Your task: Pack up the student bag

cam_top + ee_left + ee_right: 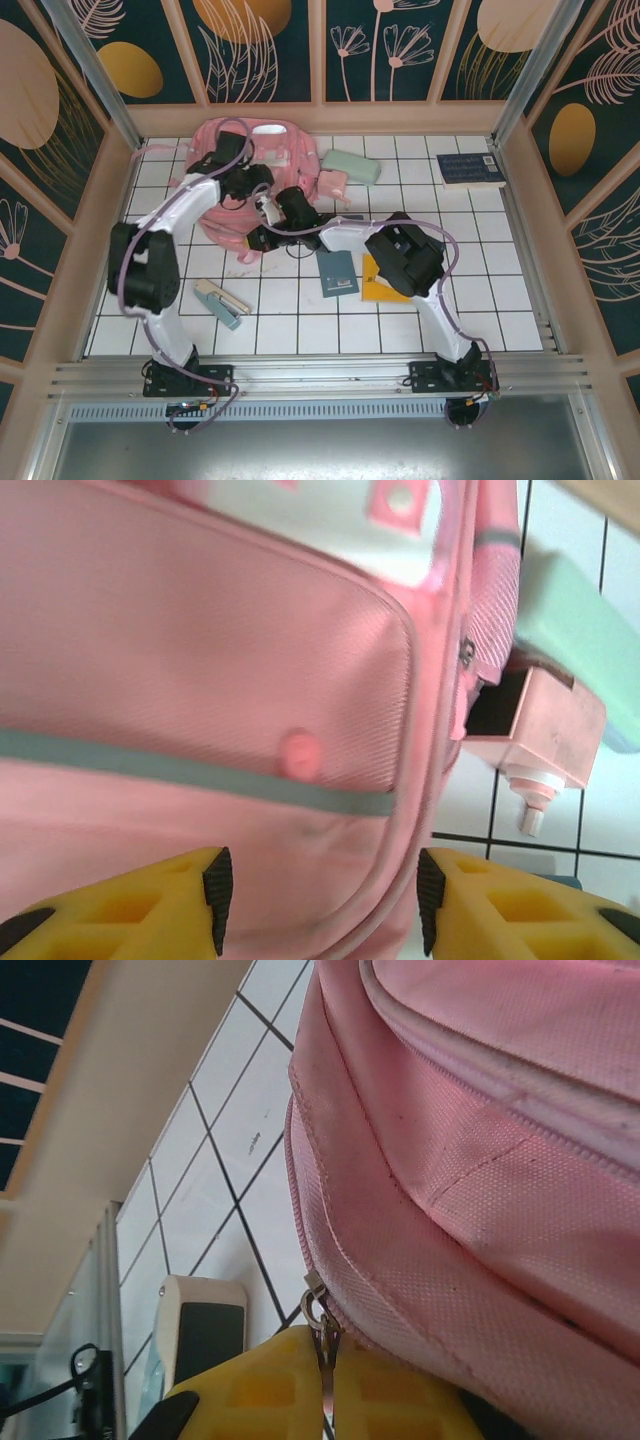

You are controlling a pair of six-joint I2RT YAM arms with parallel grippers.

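At the far end of the tiled table [300,320], left of centre: student bag [297,150], pink, lying front up, grey strip across its front pocket. Over that pocket: left gripper [320,885], yellow fingers [150,900] well apart, nothing between them; at the bag's near edge: right gripper [327,1380], pinched tight on the metal zipper pull [322,1335]. Just beside the bag's right side: small pink box [535,720], next to a mint-green case [575,630].
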